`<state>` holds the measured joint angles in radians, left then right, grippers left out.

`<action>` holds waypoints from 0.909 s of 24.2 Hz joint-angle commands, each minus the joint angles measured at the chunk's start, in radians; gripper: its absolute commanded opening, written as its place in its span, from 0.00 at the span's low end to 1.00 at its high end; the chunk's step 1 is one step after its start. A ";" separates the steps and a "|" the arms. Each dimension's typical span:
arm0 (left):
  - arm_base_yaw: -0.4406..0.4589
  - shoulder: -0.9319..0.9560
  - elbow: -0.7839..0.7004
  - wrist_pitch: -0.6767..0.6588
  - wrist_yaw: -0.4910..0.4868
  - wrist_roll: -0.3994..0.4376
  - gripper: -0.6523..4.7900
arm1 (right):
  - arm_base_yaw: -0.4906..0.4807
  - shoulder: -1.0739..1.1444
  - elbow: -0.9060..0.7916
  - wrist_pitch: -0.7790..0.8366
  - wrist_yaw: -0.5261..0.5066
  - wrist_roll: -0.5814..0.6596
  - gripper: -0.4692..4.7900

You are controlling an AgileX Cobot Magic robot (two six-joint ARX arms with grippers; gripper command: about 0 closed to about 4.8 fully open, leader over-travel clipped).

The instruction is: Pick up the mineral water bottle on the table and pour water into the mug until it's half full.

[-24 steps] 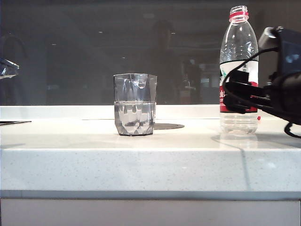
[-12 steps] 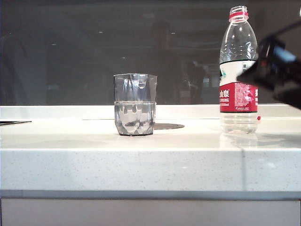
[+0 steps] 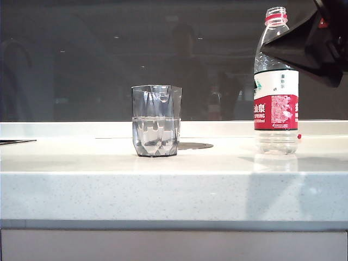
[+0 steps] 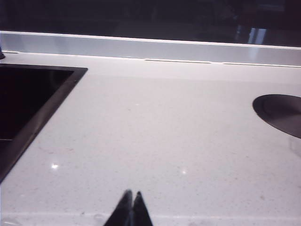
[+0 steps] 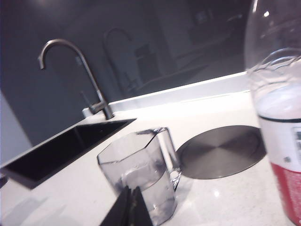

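Observation:
The mineral water bottle (image 3: 276, 81) stands upright and uncapped on the white table (image 3: 163, 185) at the right, free of any grip. The mug (image 3: 156, 120) stands mid-table, with water (image 3: 156, 137) up to about half its height. My right arm (image 3: 312, 41) hangs dark and blurred above and beside the bottle's shoulder. In the right wrist view my right gripper (image 5: 130, 190) is shut on nothing, in front of the mug (image 5: 141, 174), with the bottle (image 5: 280, 108) off to one side. My left gripper (image 4: 132, 194) is shut and empty over bare table.
A black sink (image 5: 61, 150) with a curved tap (image 5: 75, 70) lies beyond the mug. A round metal disc (image 3: 194, 145) is set in the counter behind the mug. A low white ledge (image 3: 81, 129) runs along the back, under a dark window.
My right gripper, around the bottle's label a second ago, has come away, risen up and shut. The bottle stays standing. The shiny thing at the far left edge is gone.

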<state>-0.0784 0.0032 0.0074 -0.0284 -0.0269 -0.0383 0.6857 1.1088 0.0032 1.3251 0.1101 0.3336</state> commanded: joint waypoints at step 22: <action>0.000 0.000 0.003 0.006 0.005 0.002 0.11 | 0.022 -0.092 -0.003 -0.156 0.052 -0.159 0.07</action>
<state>-0.0788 0.0032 0.0074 -0.0292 -0.0265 -0.0383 0.7151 1.0443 0.0036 1.2179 0.1612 0.2646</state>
